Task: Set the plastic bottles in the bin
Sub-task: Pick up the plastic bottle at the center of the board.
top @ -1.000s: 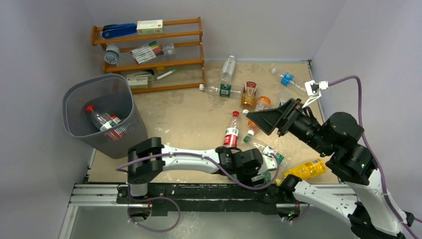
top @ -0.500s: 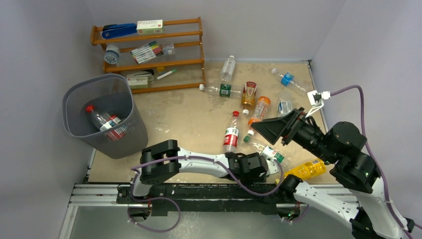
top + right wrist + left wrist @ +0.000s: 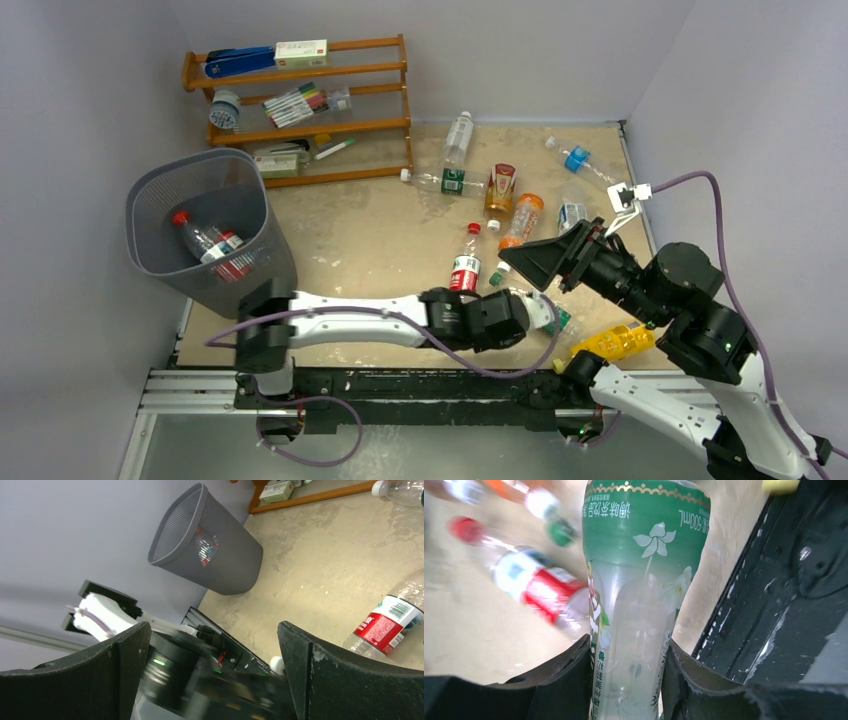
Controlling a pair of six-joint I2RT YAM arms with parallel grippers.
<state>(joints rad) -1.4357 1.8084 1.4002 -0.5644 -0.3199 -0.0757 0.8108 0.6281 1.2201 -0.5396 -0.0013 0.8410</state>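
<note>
My left gripper (image 3: 626, 670) is shut on a clear bottle with a green label (image 3: 639, 580), both fingers pressed against its sides. From above, this gripper (image 3: 528, 316) sits near the table's front edge with the bottle (image 3: 550, 312) hidden beneath it. My right gripper (image 3: 535, 262) hangs open and empty just above it, its fingers (image 3: 125, 650) wide apart. The grey bin (image 3: 150, 190) stands at the left, also in the right wrist view (image 3: 210, 555), with a red-labelled bottle (image 3: 212, 245) inside. Several bottles lie on the table, among them a red-labelled one (image 3: 464, 268) and an orange one (image 3: 522, 218).
An orange wooden rack (image 3: 300, 110) with markers and boxes stands at the back left. A yellow bottle (image 3: 615, 342) lies by the right arm's base. More bottles lie near the back wall (image 3: 458, 137) and the right wall (image 3: 576, 158). A black rail (image 3: 774, 605) runs along the front edge.
My left gripper has closed on the green-labelled bottle, and its arm has risen a little. The right gripper, still open, has drifted slightly toward the front.
</note>
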